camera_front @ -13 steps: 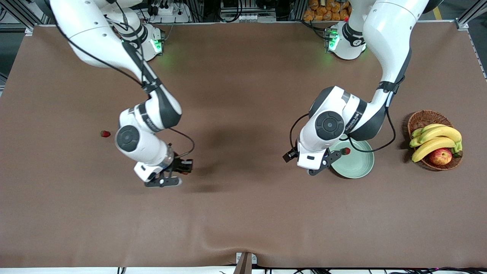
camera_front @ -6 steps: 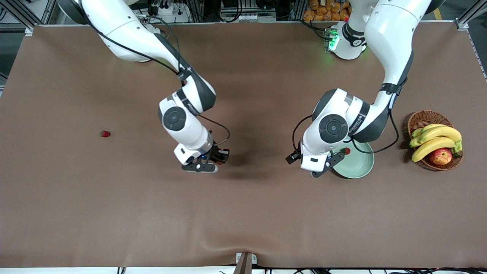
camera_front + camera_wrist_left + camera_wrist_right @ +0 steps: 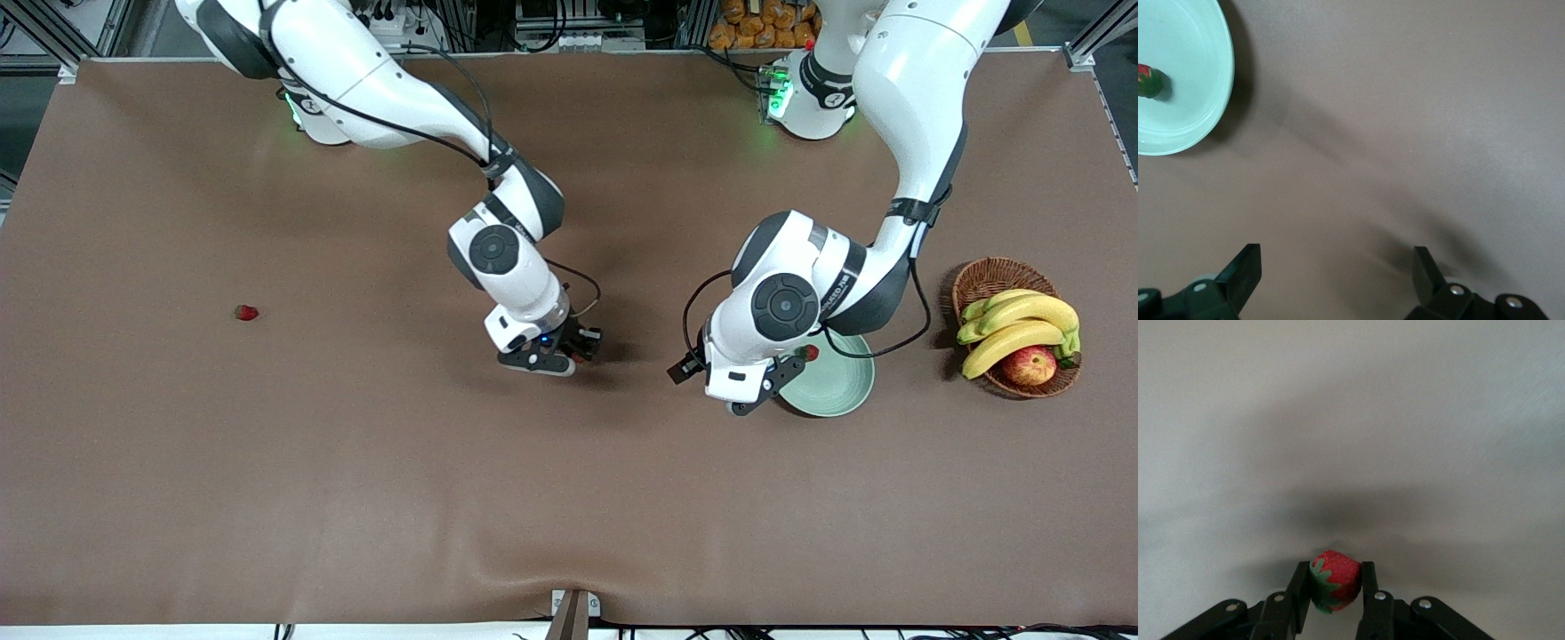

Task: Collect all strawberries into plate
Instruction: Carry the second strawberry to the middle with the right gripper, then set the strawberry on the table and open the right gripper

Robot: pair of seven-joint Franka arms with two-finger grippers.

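Collision risk: right gripper (image 3: pixel 576 351), pinching a strawberry (image 3: pixel 1333 581), nears the plate (image 3: pixel 836 387) where the spread-jawed left gripper (image 3: pixel 772 378) hangs.

Right hand (image 3: pixel 1336 583) clamped on a strawberry (image 3: pixel 1335 581), one black finger (image 3: pixel 1298 595) pressed to each side of it. Berry red, with green leaves spreading over one side and the underside. Below, plain table (image 3: pixel 1351 420) with a soft dark shadow just past the berry.
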